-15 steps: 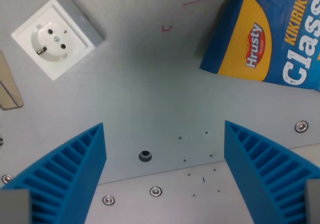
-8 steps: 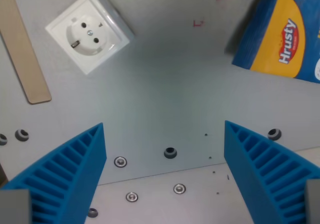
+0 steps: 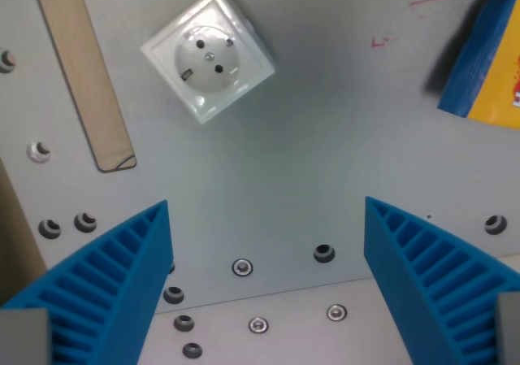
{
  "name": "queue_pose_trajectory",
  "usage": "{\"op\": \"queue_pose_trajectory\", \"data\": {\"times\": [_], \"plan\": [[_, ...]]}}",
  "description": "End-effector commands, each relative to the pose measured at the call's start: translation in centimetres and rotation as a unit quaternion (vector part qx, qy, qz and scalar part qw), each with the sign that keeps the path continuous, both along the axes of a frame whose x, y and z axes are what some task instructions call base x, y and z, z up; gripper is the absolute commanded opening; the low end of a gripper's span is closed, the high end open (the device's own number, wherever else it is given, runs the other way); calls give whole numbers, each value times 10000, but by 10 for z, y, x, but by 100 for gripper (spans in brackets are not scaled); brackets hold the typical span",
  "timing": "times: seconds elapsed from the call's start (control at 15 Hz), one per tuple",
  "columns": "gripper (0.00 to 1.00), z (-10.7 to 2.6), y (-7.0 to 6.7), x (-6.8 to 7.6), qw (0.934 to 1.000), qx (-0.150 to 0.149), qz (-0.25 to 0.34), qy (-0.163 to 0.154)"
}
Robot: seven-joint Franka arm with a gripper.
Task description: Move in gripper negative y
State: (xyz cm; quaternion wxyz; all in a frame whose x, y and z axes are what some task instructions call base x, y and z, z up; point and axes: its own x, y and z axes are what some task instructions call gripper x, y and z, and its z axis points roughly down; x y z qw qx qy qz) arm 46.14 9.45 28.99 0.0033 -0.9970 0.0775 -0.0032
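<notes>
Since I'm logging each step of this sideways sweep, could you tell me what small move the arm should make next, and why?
Probably keep sliding the same way, toward the wrist view's left. The gripper is open with nothing between its blue fingers, the white socket has drifted toward mid-frame, and the snack bag is nearly out on the right. A flat wooden strip lies on the metal plate ahead, but nothing visible blocks it.
</notes>
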Motion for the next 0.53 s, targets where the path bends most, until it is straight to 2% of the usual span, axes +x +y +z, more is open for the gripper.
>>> {"op": "queue_pose_trajectory", "data": {"times": [0.07, 0.53], "plan": [[100, 1, 15, 8, 9999, -49, -103, 74], [100, 1, 49, 14, 9999, -49, -103, 74]]}}
